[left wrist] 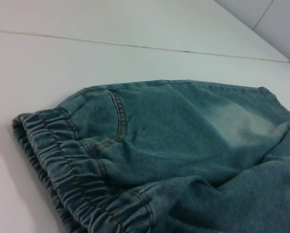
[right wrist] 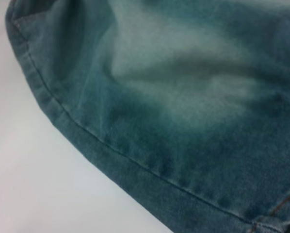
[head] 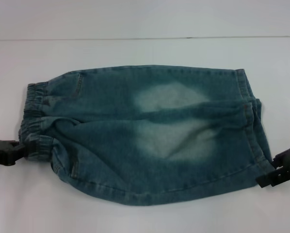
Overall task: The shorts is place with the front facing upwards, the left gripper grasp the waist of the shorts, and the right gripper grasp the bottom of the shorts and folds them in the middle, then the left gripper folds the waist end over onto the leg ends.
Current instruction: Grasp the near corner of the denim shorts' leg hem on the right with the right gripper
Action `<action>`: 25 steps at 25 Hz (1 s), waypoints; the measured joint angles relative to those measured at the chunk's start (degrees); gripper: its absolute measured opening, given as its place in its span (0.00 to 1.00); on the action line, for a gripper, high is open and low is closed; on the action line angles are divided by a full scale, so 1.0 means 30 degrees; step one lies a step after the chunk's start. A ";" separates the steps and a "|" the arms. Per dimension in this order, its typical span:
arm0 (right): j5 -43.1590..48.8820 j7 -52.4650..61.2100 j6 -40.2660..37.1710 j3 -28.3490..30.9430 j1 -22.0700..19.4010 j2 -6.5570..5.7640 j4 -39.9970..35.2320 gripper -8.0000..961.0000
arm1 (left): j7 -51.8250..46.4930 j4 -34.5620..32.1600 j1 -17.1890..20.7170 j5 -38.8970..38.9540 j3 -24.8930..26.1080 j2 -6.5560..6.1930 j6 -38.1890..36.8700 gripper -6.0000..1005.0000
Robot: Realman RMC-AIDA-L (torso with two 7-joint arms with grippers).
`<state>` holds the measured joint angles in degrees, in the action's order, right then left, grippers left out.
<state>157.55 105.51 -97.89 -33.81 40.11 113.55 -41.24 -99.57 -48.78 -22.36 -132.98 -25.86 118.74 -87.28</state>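
The left gripper [head: 20, 148], a plain black two-fingered tool, sits low at the near left corner of the small teal-blue denim shorts [head: 145, 136], its tip touching the waist of the shorts [head: 34, 116], the puckered elastic strip along that end. Whether its jaws have closed on the cloth I cannot tell from the head view, and its own wrist view shows no fingers at all.

Across the garment, the right gripper [head: 273, 175], also a black tool, meets the near right corner by the bottom of the shorts [head: 254, 128], the straight stitched hems. Its jaws look pressed against the hem corner, but they do not hold it yet.

The shorts lie flat on the white table [head: 145, 216], waistband to the left, leg ends to the right, two pale faded patches in the middle.

The left wrist view brings out the gathered ruffles of the waistband [left wrist: 72, 170] and a curved pocket seam [left wrist: 120, 119] with orange-brown stitching, barely seen from the head camera. The right wrist view shows only a stitched denim edge [right wrist: 111, 155] and a faded patch against the table [right wrist: 43, 194].
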 joint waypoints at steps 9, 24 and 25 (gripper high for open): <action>-0.0513 -0.0190 0.0183 0.0098 -0.0164 -0.0178 0.0108 0.41 | 0.0001 0.0000 0.0015 0.0000 -0.0020 0.0160 -0.0032 0.02; -0.0561 -0.0456 0.1129 0.0130 -0.0373 -0.0154 0.0418 0.03 | -0.0066 -0.0038 -0.0018 -0.0001 0.0050 0.0191 -0.0080 0.02; -0.0696 -0.0531 0.1258 0.0261 -0.0436 -0.0168 0.0418 0.03 | -0.0111 -0.0077 -0.0035 0.0000 0.0149 0.0203 -0.0005 0.02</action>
<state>155.46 103.92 -94.11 -33.03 38.81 113.05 -39.99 -99.91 -49.01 -22.47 -132.98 -25.41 119.35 -87.30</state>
